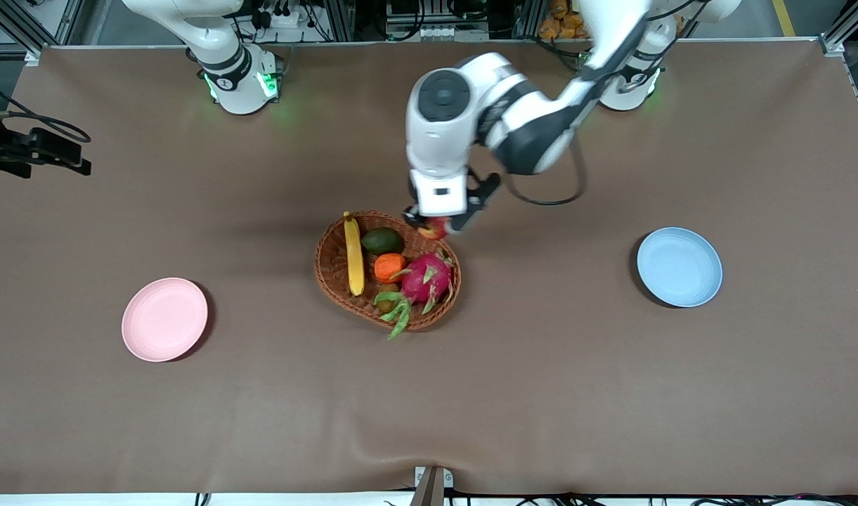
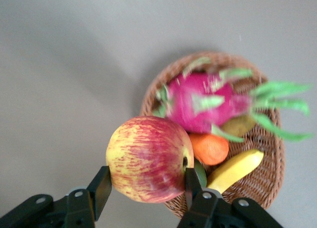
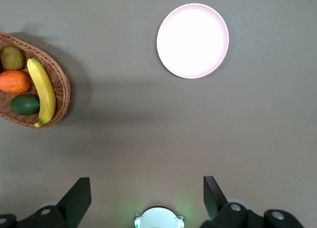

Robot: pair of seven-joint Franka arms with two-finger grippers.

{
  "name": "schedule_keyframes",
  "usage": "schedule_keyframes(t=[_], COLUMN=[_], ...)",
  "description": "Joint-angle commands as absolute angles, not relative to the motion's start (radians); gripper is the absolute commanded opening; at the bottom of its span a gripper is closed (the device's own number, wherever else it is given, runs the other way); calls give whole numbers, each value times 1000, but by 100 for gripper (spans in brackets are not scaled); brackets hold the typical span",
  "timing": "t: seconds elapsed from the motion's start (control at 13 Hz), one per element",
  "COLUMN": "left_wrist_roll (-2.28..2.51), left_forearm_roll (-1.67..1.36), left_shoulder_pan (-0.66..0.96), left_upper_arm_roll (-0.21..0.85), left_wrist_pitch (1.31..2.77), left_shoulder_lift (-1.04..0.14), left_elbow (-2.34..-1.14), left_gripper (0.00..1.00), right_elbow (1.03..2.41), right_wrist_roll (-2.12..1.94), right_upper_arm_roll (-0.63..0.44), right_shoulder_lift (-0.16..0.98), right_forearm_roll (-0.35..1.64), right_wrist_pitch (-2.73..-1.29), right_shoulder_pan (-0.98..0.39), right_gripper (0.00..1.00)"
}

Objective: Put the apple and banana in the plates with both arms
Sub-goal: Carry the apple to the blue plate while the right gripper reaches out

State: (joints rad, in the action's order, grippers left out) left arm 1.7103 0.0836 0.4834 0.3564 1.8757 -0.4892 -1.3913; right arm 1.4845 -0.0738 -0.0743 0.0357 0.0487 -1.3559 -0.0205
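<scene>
1. my left claw (image 1: 437,226) hung over the rim of the wicker basket (image 1: 330,270), at the edge of it closest to my bases, with its fingers (image 2: 101,186) pressed on either side of the apple (image 1: 434,228) — the fruit was lifted clear of the basket.
2. in my left wrist view the apple (image 2: 148,158) filled the gap between the two pads, red-streaked with a yellow blush, and the basket (image 2: 270,183) lay below it.
3. the banana (image 1: 353,254) lay in the basket along the side toward my right arm's end of the worktop (image 1: 541,393), its length running from nearer my bases to nearer the front camera.
4. beside the banana sat a dark green fruit (image 1: 381,241), an orange fruit (image 1: 389,267) and a magenta dragon fruit (image 1: 426,278) whose green leaves spilled over the rim nearest the front camera.
5. the pink plate (image 1: 164,319) rested on the worktop toward my right arm's end, well apart from the basket, with nothing on it.
6. the blue plate (image 1: 679,266) rested toward my left arm's end, also well apart from the basket and bare.
7. my right claw (image 3: 147,196) waited high over the worktop with its fingers spread wide, gripping nothing — its wrist view looked down on the pink plate (image 3: 192,40) and the banana (image 3: 42,90).
</scene>
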Motion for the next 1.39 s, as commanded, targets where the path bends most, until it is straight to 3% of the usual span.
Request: schedule_keyframes(t=[0.0, 0.23, 0.54, 0.93, 1.31], left_wrist_roll=[1573, 1294, 1027, 741, 727], left_forearm_roll=[2, -11, -11, -28, -22], left_shoulder_pan=[330, 154, -65, -329, -385], left_upper_arm_roll=[367, 365, 365, 367, 364], left_wrist_pitch=[1755, 1574, 1555, 1724, 2029], left_shoulder_lift=[-382, -321, -296, -284, -333], left_elbow=[-1424, -1428, -1518, -1753, -1885], left_gripper=[0, 0, 0, 0, 0], right_elbow=[1477, 1476, 1476, 1471, 1467], right_wrist_roll=[-74, -69, -54, 79, 124], right_upper_arm_roll=[-77, -78, -78, -78, -78], right_shoulder_lift=[44, 64, 86, 152, 204], right_forearm_roll=[52, 51, 52, 49, 51], right_wrist_pitch=[-1335, -1296, -1287, -1290, -1307], right_shoulder_pan=[-38, -84, -127, -244, -296], right_gripper=[100, 100, 100, 100, 100])
